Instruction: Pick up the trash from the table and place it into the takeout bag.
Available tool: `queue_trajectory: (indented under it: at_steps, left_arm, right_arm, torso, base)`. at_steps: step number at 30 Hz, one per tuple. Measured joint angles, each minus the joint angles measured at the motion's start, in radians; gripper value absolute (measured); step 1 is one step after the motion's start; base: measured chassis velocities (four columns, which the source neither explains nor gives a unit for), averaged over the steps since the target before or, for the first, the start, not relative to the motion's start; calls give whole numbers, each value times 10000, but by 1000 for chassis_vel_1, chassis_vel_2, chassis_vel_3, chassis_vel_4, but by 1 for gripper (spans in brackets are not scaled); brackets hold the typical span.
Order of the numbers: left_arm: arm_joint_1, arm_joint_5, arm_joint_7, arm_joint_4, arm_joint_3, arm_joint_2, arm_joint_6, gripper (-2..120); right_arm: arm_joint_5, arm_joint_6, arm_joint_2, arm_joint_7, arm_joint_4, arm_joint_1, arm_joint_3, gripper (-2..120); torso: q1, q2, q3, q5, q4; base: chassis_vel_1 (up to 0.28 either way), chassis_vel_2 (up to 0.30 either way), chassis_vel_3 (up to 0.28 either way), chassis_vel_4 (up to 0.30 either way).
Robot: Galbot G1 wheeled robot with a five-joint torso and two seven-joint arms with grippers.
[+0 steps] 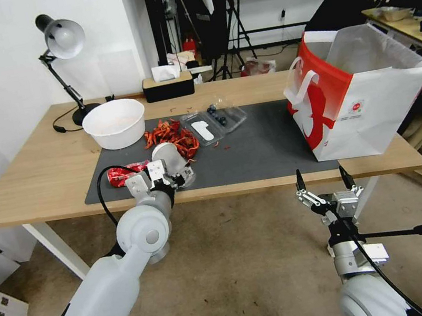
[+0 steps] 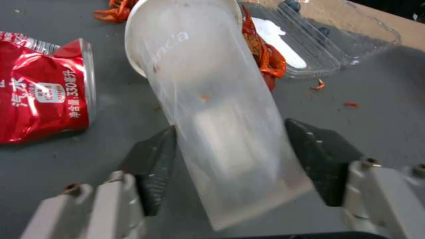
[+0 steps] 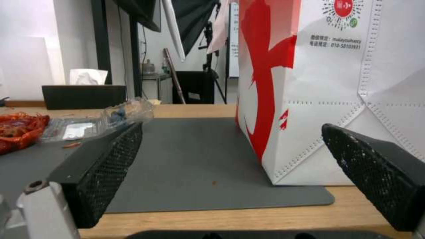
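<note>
The left gripper [image 1: 175,177] is over the dark grey mat [image 1: 262,144] near the table's [image 1: 38,180] front edge, its fingers [image 2: 152,159] spread on either side of the clear plastic cup [image 2: 212,109], which lies on its side; whether the pads touch it I cannot tell. The crushed red can [image 2: 42,96] lies just beside the cup. The right gripper [image 1: 325,182] hangs off the front edge with its fingers [image 3: 102,169] released, facing the takeout bag [image 1: 367,96], which stands upright at the mat's right end.
</note>
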Motion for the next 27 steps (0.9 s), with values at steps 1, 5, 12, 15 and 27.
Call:
queue_trajectory:
  at_steps: [1, 5, 12, 15, 27]
  left_arm:
    - [-16, -6, -15, 4, 21, 0, 32, 58]
    - [-43, 16, -23, 11, 106, 11, 88, 46]
    - [110, 444, 198, -12, 67, 134, 91, 31]
    - [243, 749, 520, -29, -8, 242, -52, 26]
    - [945, 2132, 2711, -127, -504, 840, -1181, 7]
  right_arm:
    - [-5, 0, 3, 3, -2, 1, 1, 100]
    - [-13, 0, 8, 14, -11, 0, 12, 100]
    - [-18, 0, 13, 28, -28, 10, 21, 100]
    - [-18, -1, 15, 34, -28, 30, 21, 100]
    - [-40, -39, 51, 49, -2, 62, -24, 100]
  torso:
    - [0, 0, 0, 1, 0]
    - [0, 1, -1, 0, -1]
    - [0, 1, -1, -1, -2]
    - [-1, 1, -1, -3, 1]
    - [1, -4, 3, -1, 5]
  base:
    - [0, 0, 0, 0]
    - [0, 0, 0, 0]
    - [0, 0, 0, 0]
    - [0, 0, 0, 0]
    - [0, 0, 0, 0]
